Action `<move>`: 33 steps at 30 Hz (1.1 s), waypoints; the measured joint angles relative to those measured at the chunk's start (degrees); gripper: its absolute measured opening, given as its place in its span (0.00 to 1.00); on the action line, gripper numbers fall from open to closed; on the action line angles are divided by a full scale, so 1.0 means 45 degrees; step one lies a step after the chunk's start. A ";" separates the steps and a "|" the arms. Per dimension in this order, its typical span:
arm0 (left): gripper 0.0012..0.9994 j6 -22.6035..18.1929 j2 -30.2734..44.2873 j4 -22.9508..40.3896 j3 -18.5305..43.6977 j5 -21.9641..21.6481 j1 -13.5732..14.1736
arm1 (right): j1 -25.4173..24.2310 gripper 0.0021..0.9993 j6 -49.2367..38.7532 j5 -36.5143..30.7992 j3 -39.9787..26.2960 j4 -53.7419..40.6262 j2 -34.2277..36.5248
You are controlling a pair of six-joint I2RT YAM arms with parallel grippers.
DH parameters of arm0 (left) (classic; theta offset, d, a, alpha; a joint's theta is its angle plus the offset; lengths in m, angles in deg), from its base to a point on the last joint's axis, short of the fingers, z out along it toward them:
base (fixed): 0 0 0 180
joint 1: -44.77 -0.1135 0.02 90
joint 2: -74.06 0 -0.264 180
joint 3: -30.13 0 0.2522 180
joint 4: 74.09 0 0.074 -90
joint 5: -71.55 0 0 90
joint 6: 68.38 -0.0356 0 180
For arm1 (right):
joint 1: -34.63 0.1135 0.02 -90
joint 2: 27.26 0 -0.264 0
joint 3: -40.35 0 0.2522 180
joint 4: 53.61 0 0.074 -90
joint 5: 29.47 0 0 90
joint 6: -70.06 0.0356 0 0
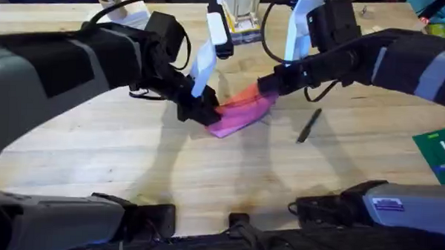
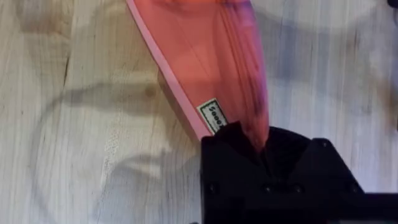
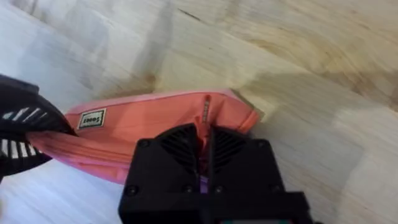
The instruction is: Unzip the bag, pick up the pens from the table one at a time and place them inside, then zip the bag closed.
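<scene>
Mid-surface [image 1: 133, 148] | bag [image 1: 241, 114] held up with long axis running between both arms | left pincer [image 1: 208, 113] clamping one end | right pincer [image 1: 268, 88] pinching the zipper end | pen [image 1: 308, 126] lying just beside, nearer right arm.

The large light-coloured wooden butcher-block table [image 1: 132, 151], built of long plank strips, carries a few things. Near its middle is the soft pink fabric pencil pouch [image 1: 241, 114], elongated, held above the wood. Just to the right of the pouch, apart from it, a slim black stick pen [image 1: 308, 126] lies slanted on the planks. At the right edge sits a flat green board [image 1: 440, 151]. Along the far edge, near its middle, stands a pale boxy object [image 1: 241, 14], too unclear to identify.
</scene>
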 joint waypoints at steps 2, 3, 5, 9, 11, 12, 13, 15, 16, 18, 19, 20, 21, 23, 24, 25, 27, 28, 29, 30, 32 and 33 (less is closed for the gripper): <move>0.04 0.0000 0.0004 0.0000 0.0000 0.0005 0.0000 | 0.0000 0.04 -0.0008 -0.0067 -0.0005 0.0009 0.0000; 0.04 0.0000 0.0005 0.0000 0.0000 0.0003 0.0000 | 0.0000 0.04 -0.0010 -0.0071 -0.0005 0.0005 0.0000; 0.04 0.0000 0.0004 0.0000 0.0000 0.0005 0.0000 | 0.0000 0.03 -0.0008 -0.0066 -0.0005 0.0005 0.0000; 0.04 0.0000 0.0000 0.0002 0.0000 0.0005 0.0000 | 0.0000 0.03 -0.0009 -0.0066 -0.0027 -0.0019 -0.0005; 0.04 0.0000 0.0005 -0.0005 0.0000 0.0000 0.0000 | 0.0000 0.03 -0.0013 -0.0056 -0.0058 -0.0072 -0.0081; 0.04 0.0000 0.0000 -0.0015 0.0000 0.0000 0.0000 | 0.0000 0.03 -0.0008 -0.0056 -0.0063 -0.0127 -0.0161; 0.04 0.0000 0.0000 -0.0022 0.0000 0.0000 0.0000 | 0.0000 0.03 -0.0008 -0.0061 -0.0068 -0.0188 -0.0285; 0.04 -0.0004 0.0000 -0.0024 0.0000 0.0005 0.0000 | 0.0005 0.03 0.0047 -0.0062 -0.0078 -0.0278 -0.0619; 0.04 0.0000 0.0000 -0.0029 0.0000 0.0007 0.0000 | 0.0010 0.03 0.0092 -0.0068 -0.0083 -0.0318 -0.0780; 0.04 0.0000 0.0000 -0.0029 0.0000 0.0024 0.0000 | 0.0077 0.03 0.0279 -0.0134 -0.0097 -0.0417 -0.1160; 0.04 -0.0001 0.0000 -0.0019 0.0000 0.0028 0.0000 | 0.0145 0.03 0.0361 -0.0190 -0.0097 -0.0459 -0.1351; 0.04 0.0000 0.0000 -0.0007 0.0000 0.0024 0.0000 | 0.0225 0.03 0.0436 -0.0262 -0.0102 -0.0476 -0.1516; 0.04 0.0000 0.0000 0.0017 0.0000 0.0015 0.0000 | 0.0581 0.03 0.0609 -0.0523 -0.0156 -0.0447 -0.1887; 0.04 0.0000 0.0004 0.0063 0.0000 -0.0015 0.0000 | 0.0883 0.03 0.0729 -0.0713 -0.0196 -0.0351 -0.2018; 0.04 0.0002 0.0003 0.0070 0.0000 -0.0024 0.0000 | 0.1056 0.03 0.0801 -0.0811 -0.0221 -0.0275 -0.2035; 0.04 0.0004 0.0000 0.0080 0.0000 -0.0063 0.0000 | 0.1225 0.03 0.0888 -0.0898 -0.0237 -0.0153 -0.2035; 0.04 0.0005 0.0000 0.0118 0.0000 -0.0136 0.0000 | 0.1578 0.03 0.1024 -0.1115 -0.0265 0.0095 -0.2025; 0.04 0.0005 0.0000 0.0145 0.0000 -0.0171 0.0000 | 0.1759 0.03 0.1063 -0.1225 -0.0293 0.0181 -0.2025; 0.04 0.0014 0.0000 0.0170 -0.0005 -0.0198 0.0000 | 0.1953 0.03 0.1123 -0.1416 -0.0324 0.0237 -0.2025; 0.04 0.0034 0.0005 0.0185 -0.0005 -0.0209 0.0000 | 0.2104 0.03 0.1193 -0.1612 -0.0355 0.0228 -0.2025; 0.04 0.0044 0.0000 0.0197 -0.0005 -0.0216 0.0000 | 0.2307 0.03 0.1309 -0.2063 -0.0401 0.0056 -0.2025; 0.04 0.0044 0.0001 0.0182 -0.0005 -0.0210 0.0000 | 0.2345 0.03 0.1350 -0.2245 -0.0407 -0.0065 -0.2025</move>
